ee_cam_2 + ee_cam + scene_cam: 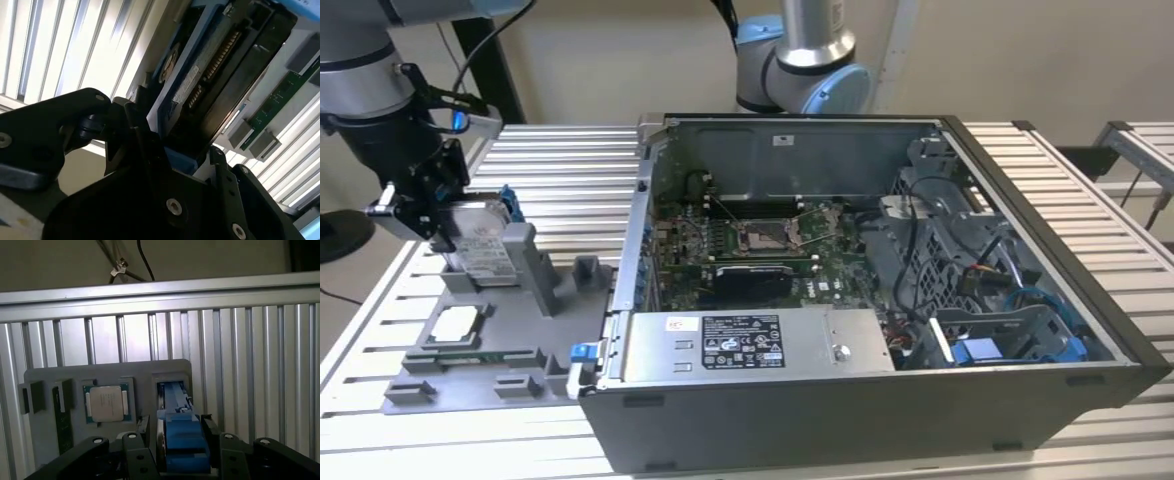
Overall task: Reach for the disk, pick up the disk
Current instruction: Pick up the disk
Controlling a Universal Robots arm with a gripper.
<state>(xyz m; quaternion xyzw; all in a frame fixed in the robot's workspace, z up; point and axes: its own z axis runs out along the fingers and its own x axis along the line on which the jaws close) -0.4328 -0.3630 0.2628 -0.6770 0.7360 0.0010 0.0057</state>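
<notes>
Closest in, in the first wrist view, the black two-fingered gripper (pixel 175 426) sits over the top edge of the disk (pixel 182 445), a flat silver metal hard drive with blue plastic side rails, seen here edge-on by its blue rail. In the second wrist view the gripper (pixel 177 137) straddles the disk (pixel 210 75), one side facing the labelled face and the other the underside. Whether it is clamping the drive or only set around it, I cannot tell.

In the exterior view the gripper (pixel 438 215) is at the disk (pixel 483 240), which stands upright in a slot of the grey moulded parts holder (pixel 520 330), its lower edge apparently down in the slot. I judge the reach done and the lift not yet shown.

Just beside the slot, a small square silver chip (pixel 106 402) lies in its own recess. The holder rests on the ribbed aluminium table (pixel 560 160).

Further off, toward the exterior view's right, stands the open dark grey computer case (pixel 854 410) with a large grey metal box (pixel 834 345) inside. Behind it rises a second silver and blue robot arm (pixel 801 60).
</notes>
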